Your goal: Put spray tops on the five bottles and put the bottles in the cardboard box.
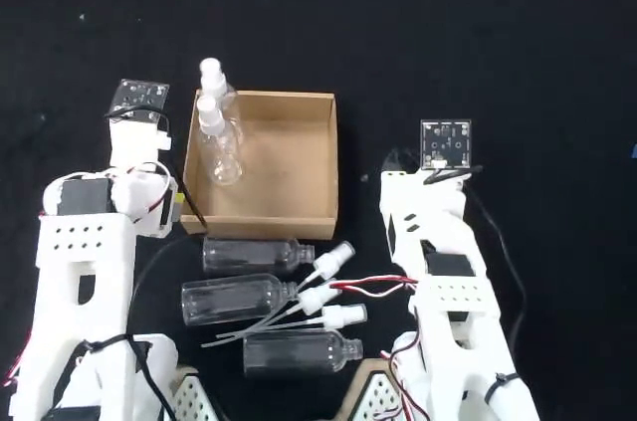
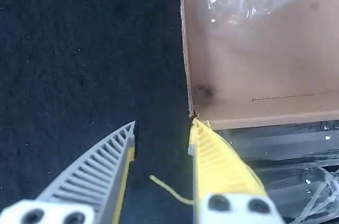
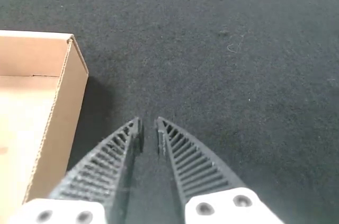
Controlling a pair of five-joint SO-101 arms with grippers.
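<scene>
Lying on their sides on the bench (image 1: 518,63) just below the cardboard box (image 1: 289,167), at the lower centre of the high view, three uncapped bottles (image 1: 249,254) were seen. Three loose spray tops (image 1: 333,260) and their dip tubes were scattered just beside the necks. Two capped bottles (image 1: 221,147) were lodged in the left part of the box, one spray head reaching over its upper rim.

The task was therefore judged two fifths done, and the step in hand was taken to be the fitting of a third top. For that, a bottle would need to be steadied by one arm while a top was lifted by the other, its tube threaded into the neck and the head pressed or twisted home. The crossed tubes were thought likely to drag a neighbouring top along.

The left gripper (image 2: 162,128) was found at the box's lower left corner as the high view has it. Its fingers (image 2: 214,166) were apart with nothing between them, the yellow one just beside the cardboard corner. The right gripper (image 3: 148,123) was held over bare bench right of the box, its fingers (image 3: 106,171) drawn almost together on nothing.

The count of bottles and tops was given by the high view. The closeness of finger to box corner, and the narrow slit between the right fingers, were made plain by the wrist views.
</scene>
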